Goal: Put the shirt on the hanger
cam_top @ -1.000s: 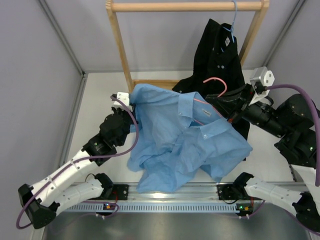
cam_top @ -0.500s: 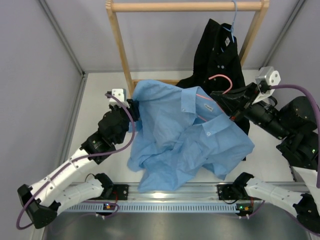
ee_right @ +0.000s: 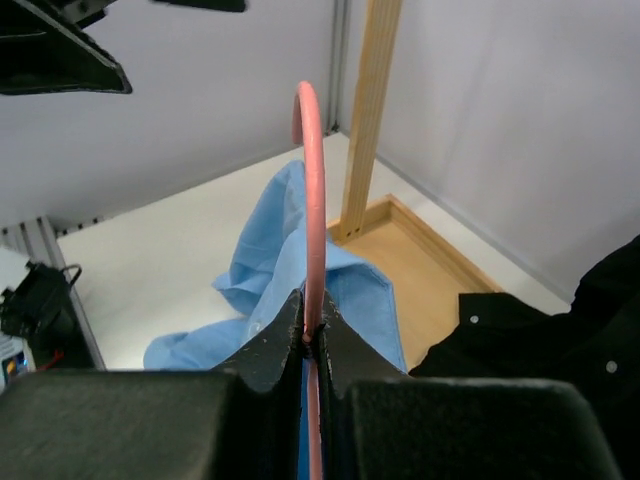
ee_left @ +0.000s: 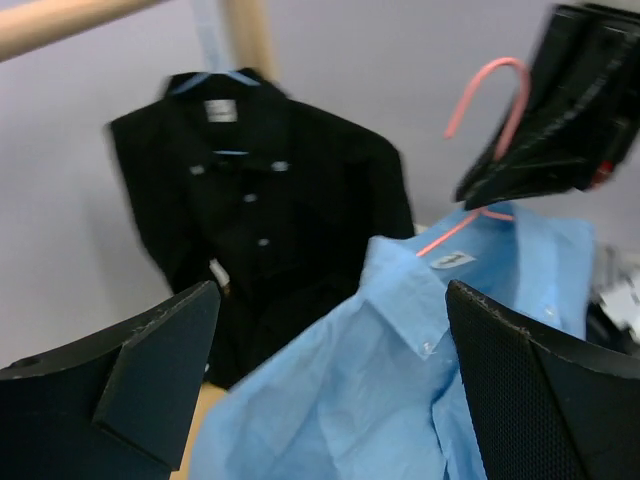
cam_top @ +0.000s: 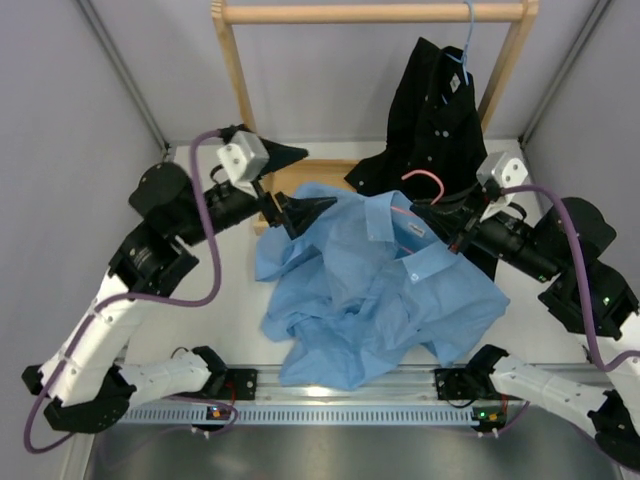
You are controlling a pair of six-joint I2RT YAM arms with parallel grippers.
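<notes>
Currently, the left gripper (cam_top: pixel 318 178) stands fully open and empty; the right gripper (ee_right: pixel 312 328) is clamped on the hanger (ee_right: pixel 314 200). The shirt (cam_top: pixel 370 290) lies centre frame in the top view, its white neck label (ee_left: pixel 452 260) showing (writing illegible).

lt blue shirt (cam_top: pixel 370 290), wrinkled, heaped, pink wire hanger (ee_right: pixel 312 200) in collar, hook sticking out

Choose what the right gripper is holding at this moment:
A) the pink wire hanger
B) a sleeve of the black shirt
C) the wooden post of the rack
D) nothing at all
A: in the right wrist view the right gripper is shut on the pink hanger, and the curved hook rises straight up from its closed jaws.
</notes>
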